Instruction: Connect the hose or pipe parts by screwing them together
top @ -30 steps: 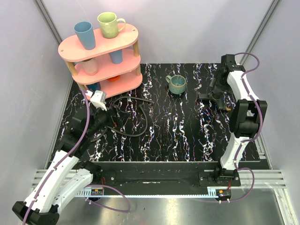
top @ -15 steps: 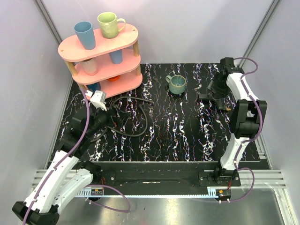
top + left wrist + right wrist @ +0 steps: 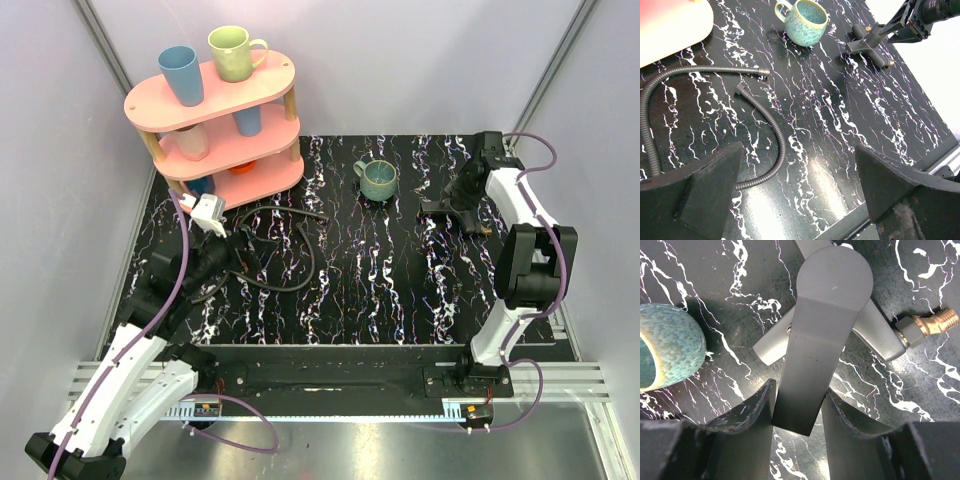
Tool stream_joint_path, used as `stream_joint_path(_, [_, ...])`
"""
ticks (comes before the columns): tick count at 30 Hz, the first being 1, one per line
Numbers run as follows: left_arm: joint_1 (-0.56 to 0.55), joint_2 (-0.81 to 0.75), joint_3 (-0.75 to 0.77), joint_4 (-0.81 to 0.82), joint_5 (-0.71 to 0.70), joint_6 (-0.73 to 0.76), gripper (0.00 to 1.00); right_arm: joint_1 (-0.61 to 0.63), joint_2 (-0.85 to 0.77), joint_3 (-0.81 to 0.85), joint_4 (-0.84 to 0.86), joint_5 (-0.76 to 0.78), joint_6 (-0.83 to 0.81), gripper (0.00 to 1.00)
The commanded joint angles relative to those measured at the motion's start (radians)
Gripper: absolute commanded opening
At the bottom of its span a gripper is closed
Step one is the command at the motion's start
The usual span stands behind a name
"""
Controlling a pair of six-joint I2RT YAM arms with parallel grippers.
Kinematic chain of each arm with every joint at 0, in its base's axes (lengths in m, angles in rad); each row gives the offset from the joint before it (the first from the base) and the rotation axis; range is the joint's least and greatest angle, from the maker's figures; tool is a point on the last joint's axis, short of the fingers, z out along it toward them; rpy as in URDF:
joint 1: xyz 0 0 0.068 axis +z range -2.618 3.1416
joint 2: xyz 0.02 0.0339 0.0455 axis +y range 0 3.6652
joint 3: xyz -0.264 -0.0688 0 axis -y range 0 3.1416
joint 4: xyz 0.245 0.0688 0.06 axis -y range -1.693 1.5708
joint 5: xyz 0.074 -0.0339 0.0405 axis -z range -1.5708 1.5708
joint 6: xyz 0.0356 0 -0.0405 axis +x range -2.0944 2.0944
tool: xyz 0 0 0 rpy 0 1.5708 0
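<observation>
On black marbled desk [image 3: 380,290], far right: gripping grey fan-shaped piece [image 3: 832,285] with right hand [image 3: 798,390]; holding left hand [image 3: 797,150] released above curled hoses [image 3: 775,135].

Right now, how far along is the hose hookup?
Done: nothing joined; the hoses lie loose, ends free. In hand: the right pincer grips the lever of the grey fan-shaped piece, its brass tip bare. The left pincer hangs open above the hoses. Left: grab a hose end, mate it with the brass tip, screw.
</observation>
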Motion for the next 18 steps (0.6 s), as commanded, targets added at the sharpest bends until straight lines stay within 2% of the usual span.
stream_joint_path(1, [-0.004,-0.009,0.008,0.026,-0.008,0.009,0.99,0.003,-0.113,-0.041,0.061,-0.078,0.05,0.27])
stream_joint_path(9, [-0.004,0.002,0.008,0.031,0.008,0.005,0.99,0.005,-0.3,-0.206,0.07,-0.201,0.101,0.15])
stream_joint_path(11, [-0.004,-0.001,0.01,0.029,0.006,0.005,0.99,0.005,-0.327,-0.232,0.068,-0.231,0.106,0.15])
stream_joint_path(12, [-0.004,-0.003,0.01,0.029,0.008,0.003,0.99,0.005,-0.353,-0.239,0.067,-0.262,0.103,0.17])
stream_joint_path(13, [-0.004,-0.003,0.01,0.029,0.011,0.003,0.99,0.005,-0.364,-0.239,0.062,-0.271,0.075,0.29])
stream_joint_path(15, [-0.004,-0.007,0.01,0.029,0.009,0.003,0.99,0.005,-0.385,-0.201,0.058,-0.258,-0.006,0.46])
stream_joint_path(16, [-0.004,-0.007,0.008,0.029,0.011,0.003,0.99,0.005,-0.388,-0.184,0.054,-0.214,-0.071,0.58])
stream_joint_path(18, [-0.006,-0.01,0.01,0.029,0.011,0.003,0.99,0.003,-0.381,-0.133,0.048,-0.033,-0.141,0.62])
